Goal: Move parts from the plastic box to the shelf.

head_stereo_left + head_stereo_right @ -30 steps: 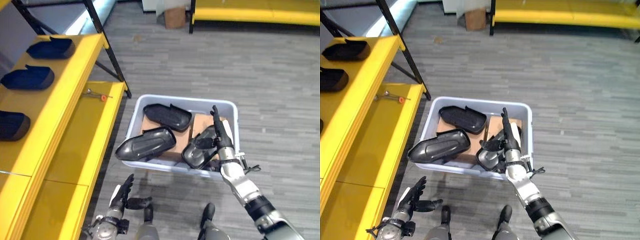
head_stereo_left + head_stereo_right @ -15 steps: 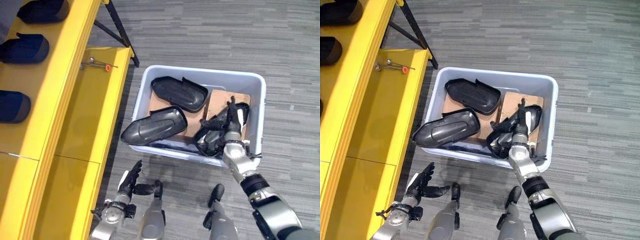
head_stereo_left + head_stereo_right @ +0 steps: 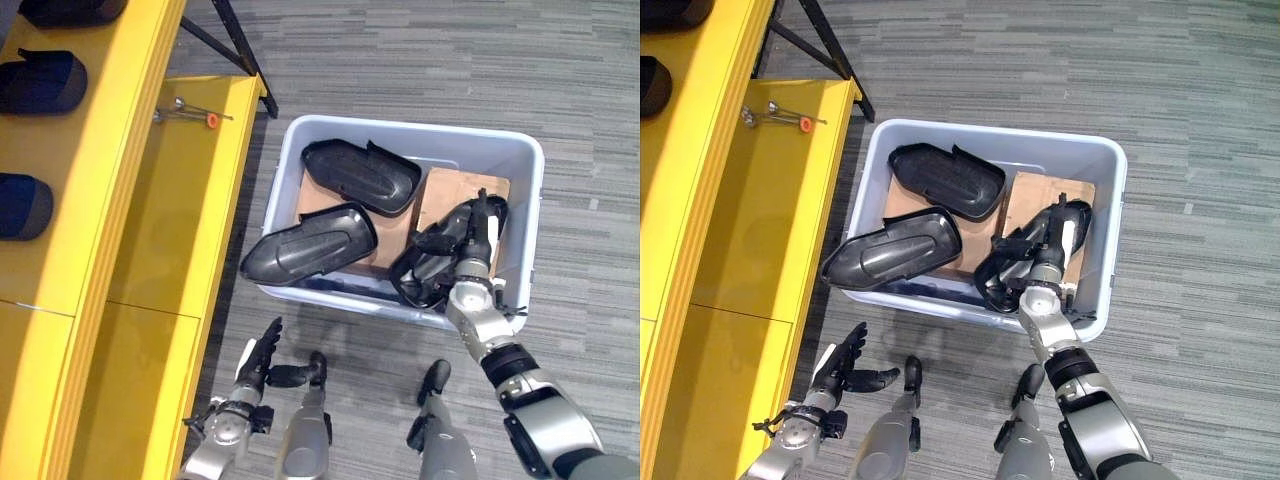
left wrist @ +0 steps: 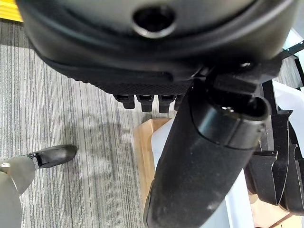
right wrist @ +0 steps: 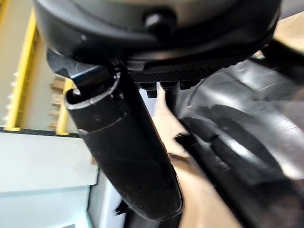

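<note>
A: Where is the right hand (image 3: 470,255)?

B: Down in the plastic box (image 3: 520,165), lying on the nearest black part (image 3: 432,272). A second ago it stood higher over that part; now its fingers reach along the part's top and the thumb sits at its side. I cannot tell whether it has closed on it.

A: So no lift yet?

B: No. The part rests in the box's near right corner, under the hand. Just left of the hand lies a 2nd part (image 3: 305,244), leaning over the box's near wall, and beyond that a 3rd part (image 3: 360,176) on the cardboard.

A: And the left hand (image 3: 262,360)?

B: Low over the floor, fingers spread, holding nothing. Far left of both hands stands the yellow shelf (image 3: 150,220), with dark parts (image 3: 35,82) already on its upper level.
</note>
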Available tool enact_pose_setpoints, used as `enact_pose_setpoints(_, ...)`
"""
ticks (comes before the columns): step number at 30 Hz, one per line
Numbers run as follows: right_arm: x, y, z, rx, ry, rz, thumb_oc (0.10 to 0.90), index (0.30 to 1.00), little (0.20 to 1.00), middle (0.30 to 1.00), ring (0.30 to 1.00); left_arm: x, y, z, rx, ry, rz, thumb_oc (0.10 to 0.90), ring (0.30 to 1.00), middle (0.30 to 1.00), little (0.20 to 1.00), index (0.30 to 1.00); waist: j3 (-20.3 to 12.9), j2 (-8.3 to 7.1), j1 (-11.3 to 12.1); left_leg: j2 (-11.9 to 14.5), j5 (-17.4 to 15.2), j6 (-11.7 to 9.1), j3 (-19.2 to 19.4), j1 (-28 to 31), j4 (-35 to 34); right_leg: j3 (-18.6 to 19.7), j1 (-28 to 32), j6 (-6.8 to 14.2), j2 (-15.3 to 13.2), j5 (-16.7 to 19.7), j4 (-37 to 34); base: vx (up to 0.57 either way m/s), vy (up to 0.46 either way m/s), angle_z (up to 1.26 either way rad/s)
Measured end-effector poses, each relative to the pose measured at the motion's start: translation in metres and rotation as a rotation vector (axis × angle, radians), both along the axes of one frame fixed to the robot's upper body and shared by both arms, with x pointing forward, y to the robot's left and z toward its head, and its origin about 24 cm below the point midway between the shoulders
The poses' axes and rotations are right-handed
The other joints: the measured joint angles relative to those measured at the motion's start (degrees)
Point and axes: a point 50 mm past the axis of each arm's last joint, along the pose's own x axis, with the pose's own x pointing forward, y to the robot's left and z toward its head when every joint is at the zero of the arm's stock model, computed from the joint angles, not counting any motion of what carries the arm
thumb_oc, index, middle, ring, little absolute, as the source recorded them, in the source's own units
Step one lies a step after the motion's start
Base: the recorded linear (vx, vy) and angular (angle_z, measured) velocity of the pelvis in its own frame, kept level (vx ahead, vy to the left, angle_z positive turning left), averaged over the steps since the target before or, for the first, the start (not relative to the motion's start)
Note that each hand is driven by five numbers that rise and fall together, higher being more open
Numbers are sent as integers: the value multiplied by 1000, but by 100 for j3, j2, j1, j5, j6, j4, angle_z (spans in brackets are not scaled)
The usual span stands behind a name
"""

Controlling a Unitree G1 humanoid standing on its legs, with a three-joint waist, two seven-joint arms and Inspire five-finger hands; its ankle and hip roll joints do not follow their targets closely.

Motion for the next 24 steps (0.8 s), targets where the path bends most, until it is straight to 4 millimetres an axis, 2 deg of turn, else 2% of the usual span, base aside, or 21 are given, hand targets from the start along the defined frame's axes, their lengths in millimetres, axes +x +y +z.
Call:
enact_pose_setpoints(5,2,-4,-16,156,62,-50,900,1000,1000,1000,1000,2,-1,1,2,-3,-5,900,1000,1000,1000,1000,85,10,17,-1,1,0,0,-19,0,-2,-15,1,-2,-1,0,0,0,0)
enact_pose_setpoints(12,13,-7,-3,375,-4,-100,900,1000,1000,1000,1000,8,-4,3,4,-14,-19,900,1000,1000,1000,1000,87,15,41,-5,38,-6,-34,-96,0,-13,-73,-3,-12,0,-1,0,0,0)
enact_pose_setpoints(16,21,-15,13,524,-75,-150,900,1000,1000,1000,1000,7,-8,-4,13,17,-36,900,1000,1000,1000,1000,127,99,88,-33,80,13,-51,-144,0,-18,-120,-14,-39,27,-2,0,0,0)
enact_pose_setpoints(21,24,-34,31,498,-132,-152,900,1000,1000,1000,1000,10,-13,1,-12,-5,-47,900,1000,1000,1000,1000,176,229,140,-74,159,26,-156,-304,0,-93,-205,-12,-82,85,-1,2,-10,9)
enact_pose_setpoints(24,28,-49,37,450,-106,-152,900,1000,1000,1000,1000,10,-13,1,-30,-3,-40,900,1000,1000,1000,1000,182,243,190,-85,186,31,-174,-317,0,-111,-205,-17,-87,92,-2,4,-9,4)
